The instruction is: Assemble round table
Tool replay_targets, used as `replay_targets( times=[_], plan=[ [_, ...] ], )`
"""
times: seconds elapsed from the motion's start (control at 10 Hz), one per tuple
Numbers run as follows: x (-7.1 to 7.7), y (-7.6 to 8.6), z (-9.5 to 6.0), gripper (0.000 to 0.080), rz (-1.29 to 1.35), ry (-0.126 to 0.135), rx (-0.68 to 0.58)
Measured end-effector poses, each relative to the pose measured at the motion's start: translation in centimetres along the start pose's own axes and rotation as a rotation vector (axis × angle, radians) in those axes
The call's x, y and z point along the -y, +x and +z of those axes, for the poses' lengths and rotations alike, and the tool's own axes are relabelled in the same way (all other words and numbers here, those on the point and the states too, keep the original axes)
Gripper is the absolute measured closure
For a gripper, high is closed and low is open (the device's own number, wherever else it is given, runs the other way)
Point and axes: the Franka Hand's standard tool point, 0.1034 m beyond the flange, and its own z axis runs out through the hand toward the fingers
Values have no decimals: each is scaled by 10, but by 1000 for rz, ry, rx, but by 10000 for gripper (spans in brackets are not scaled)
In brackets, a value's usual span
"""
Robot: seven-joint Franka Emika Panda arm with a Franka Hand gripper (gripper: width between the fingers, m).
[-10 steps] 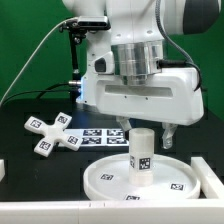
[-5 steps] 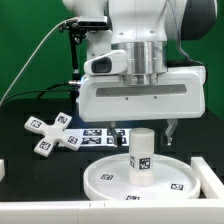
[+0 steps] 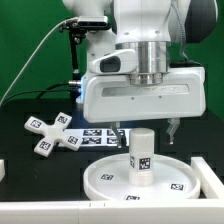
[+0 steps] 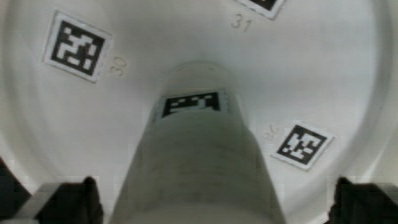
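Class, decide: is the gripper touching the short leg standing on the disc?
Apart. Wrist view: the open gripper has fingers flanking the leg, gaps on both sides.

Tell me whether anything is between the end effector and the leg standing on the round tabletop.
Nothing visible does. The open end effector hangs just above the upright leg on the round disc, with only air between them.

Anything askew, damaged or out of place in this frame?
Nothing stands out. The leg stands upright at the middle of the round disc, and the cross-shaped base lies on the table to the exterior view's left, apart from the disc.
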Motion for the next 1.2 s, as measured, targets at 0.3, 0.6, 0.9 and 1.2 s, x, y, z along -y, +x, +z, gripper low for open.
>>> replay_targets(
  times=[0.3, 0.6, 0.9, 1.2],
  plan=[
    [-2, 0, 0, 389, 80, -1, 0],
    [-4, 1, 1, 395, 313, -6, -10],
    [-6, 2, 1, 395, 672, -17, -21],
    [-6, 1, 1, 393, 1008, -12, -6]
  ],
)
